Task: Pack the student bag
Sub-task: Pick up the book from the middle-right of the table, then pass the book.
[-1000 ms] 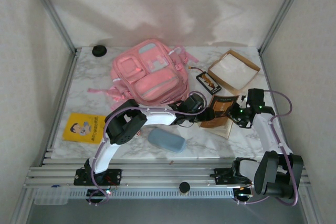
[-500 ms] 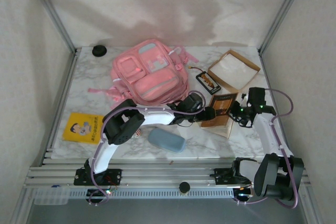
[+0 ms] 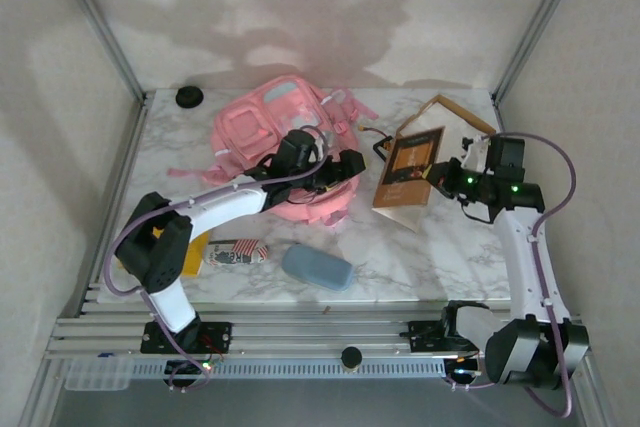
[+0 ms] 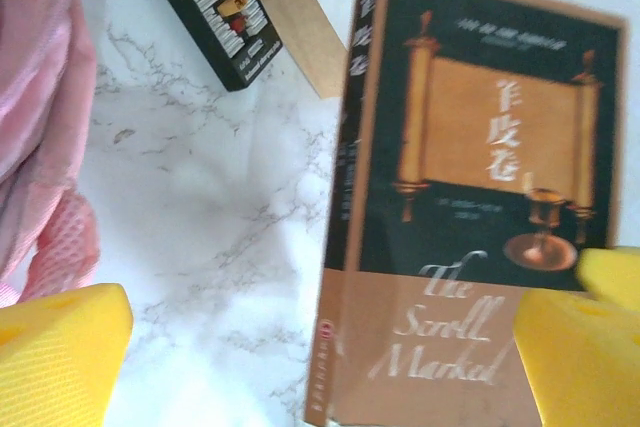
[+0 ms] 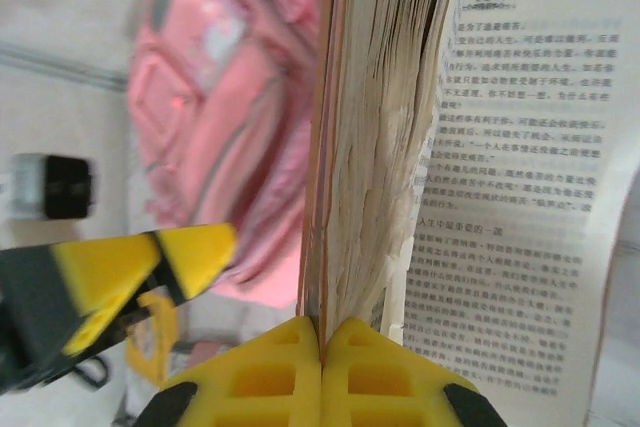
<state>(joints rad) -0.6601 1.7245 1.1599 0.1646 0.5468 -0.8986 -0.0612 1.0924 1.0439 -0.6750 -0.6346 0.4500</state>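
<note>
- Right pincer [image 5: 320, 335] is clamped shut on the edge of a brown book [image 3: 408, 167], held upright.
- Left pincer [image 3: 343, 164] gapes wide, empty, over the student bag [image 3: 258, 137] at the surface's [image 3: 400, 257] rear; the bag is seemingly zipped.

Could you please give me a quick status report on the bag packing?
Left gripper open beside student bag. Right gripper shut on book, held upright, not yet packed. Black packet lies between bag and book.
</note>
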